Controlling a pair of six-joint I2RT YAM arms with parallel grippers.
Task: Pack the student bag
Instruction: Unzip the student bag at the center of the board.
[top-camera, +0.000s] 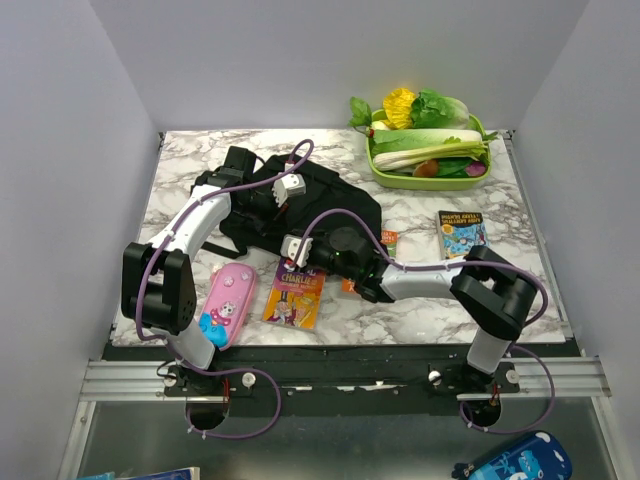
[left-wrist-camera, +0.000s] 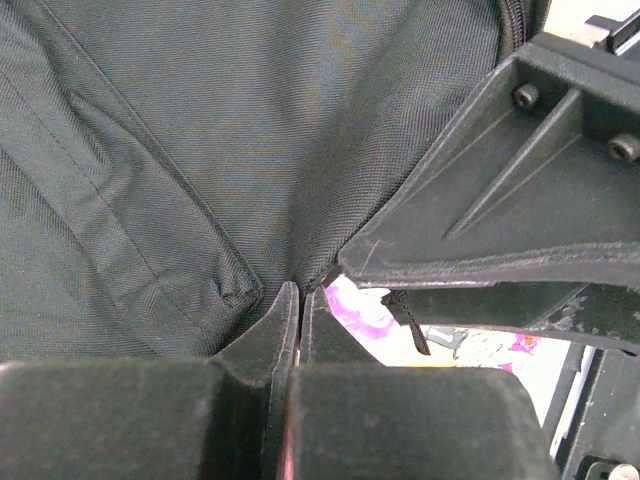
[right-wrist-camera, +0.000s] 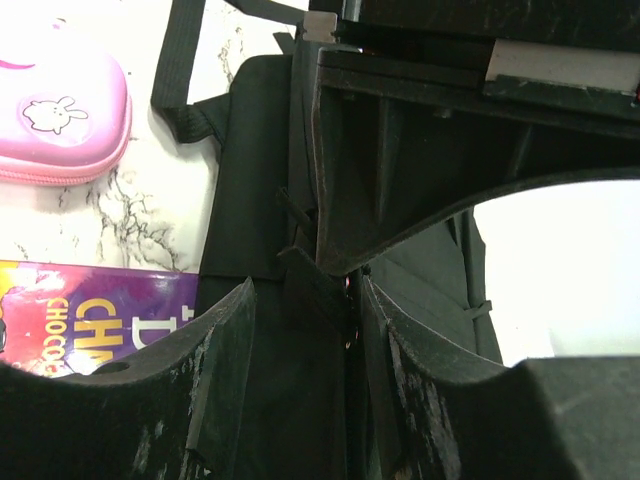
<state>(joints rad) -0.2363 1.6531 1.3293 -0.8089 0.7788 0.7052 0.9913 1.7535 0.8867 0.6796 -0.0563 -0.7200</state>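
Note:
The student bag (top-camera: 335, 195), black fabric, lies flat in the middle of the table. My left gripper (top-camera: 283, 212) is at the middle of its near edge; in the left wrist view the gripper (left-wrist-camera: 300, 295) is shut, pinching a fold of the bag (left-wrist-camera: 250, 130). My right gripper (top-camera: 290, 238) meets it from the right. In the right wrist view the gripper (right-wrist-camera: 305, 310) has its fingers part open around a thick black fold of the bag (right-wrist-camera: 250, 180), just under the left gripper. A purple book (top-camera: 293, 293) lies just in front of the bag and shows in both wrist views (right-wrist-camera: 90, 320) (left-wrist-camera: 370, 310).
A pink pencil case (top-camera: 228, 303) lies left of the purple book and shows in the right wrist view (right-wrist-camera: 60, 110). Another book (top-camera: 461, 233) lies at right, a small one (top-camera: 390, 240) by the right arm. A green tray (top-camera: 480, 172) of vegetables stands at the back right.

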